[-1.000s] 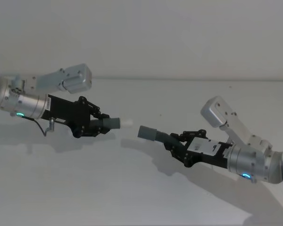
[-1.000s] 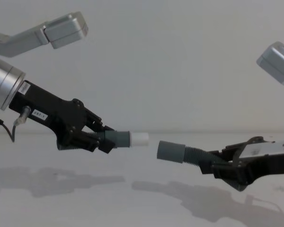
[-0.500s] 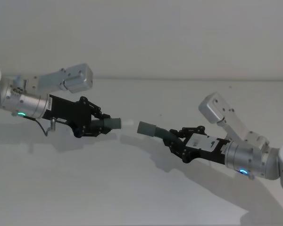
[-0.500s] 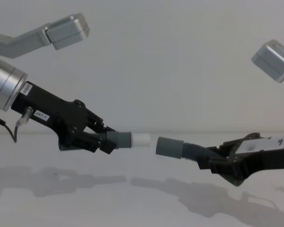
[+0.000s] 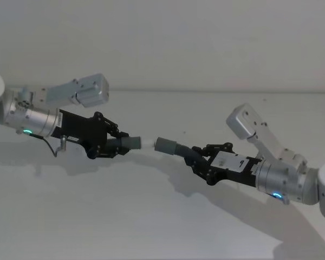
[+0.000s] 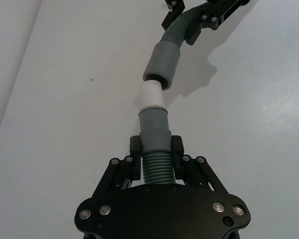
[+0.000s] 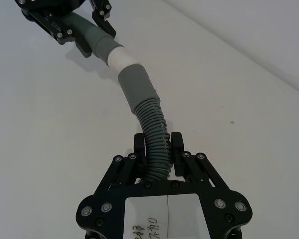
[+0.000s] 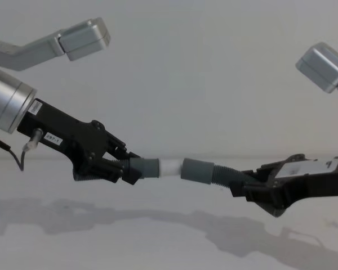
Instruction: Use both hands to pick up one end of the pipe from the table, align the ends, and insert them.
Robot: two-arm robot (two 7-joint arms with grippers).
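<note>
Chest view, from left: the left gripper (image 8: 127, 169) has its fingers (image 6: 134, 149) clenched on the ribbed part of the white-tipped pipe piece (image 8: 145, 168), which sticks out ahead of them above the table (image 8: 158, 247). Its white tip (image 8: 170, 167) meets the collar mouth (image 8: 187, 169) of the thicker pipe piece (image 8: 205, 172). The right gripper (image 8: 242, 188) fingers (image 7: 177, 144) grasp that piece's ribbed end.

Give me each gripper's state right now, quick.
Left gripper: shut on the ribbed dark grey tube piece with the white tip.
Right gripper: shut on the ribbed dark grey tube piece with the wide collar.
</note>
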